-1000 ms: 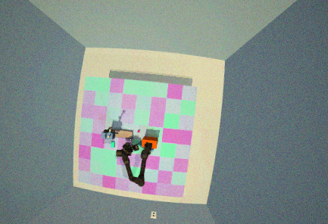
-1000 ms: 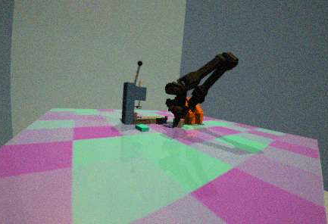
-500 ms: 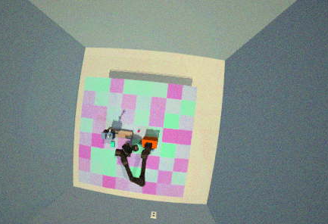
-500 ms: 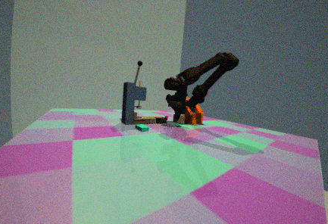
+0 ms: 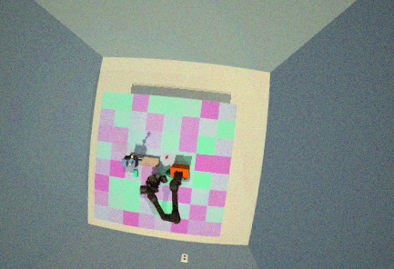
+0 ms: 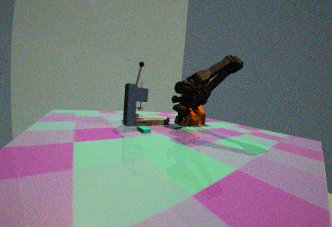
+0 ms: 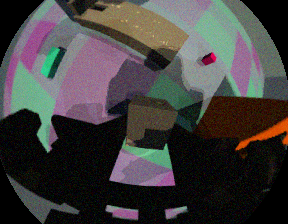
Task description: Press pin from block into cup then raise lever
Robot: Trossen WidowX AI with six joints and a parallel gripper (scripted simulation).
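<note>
One tan block (image 7: 151, 121) sits pinched in my pincer (image 7: 147, 119), out over the patchwork desk (image 5: 168, 104) (image 6: 111, 184) (image 7: 85, 70), close to the press (image 5: 131, 161) (image 6: 130, 105), whose lever (image 6: 139, 74) stands up

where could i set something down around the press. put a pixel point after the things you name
Bare patches: in front of the green piece (image 6: 143, 129) (image 7: 53, 62), toward the exterior camera, and beyond the red piece (image 5: 166, 157) (image 7: 209, 58), away from the arm. Crowded: between press (image 6: 129, 105) and orange base (image 5: 180, 168) (image 6: 200, 116), where the gripper (image 7: 147, 119) holds the block (image 7: 151, 120).
</note>
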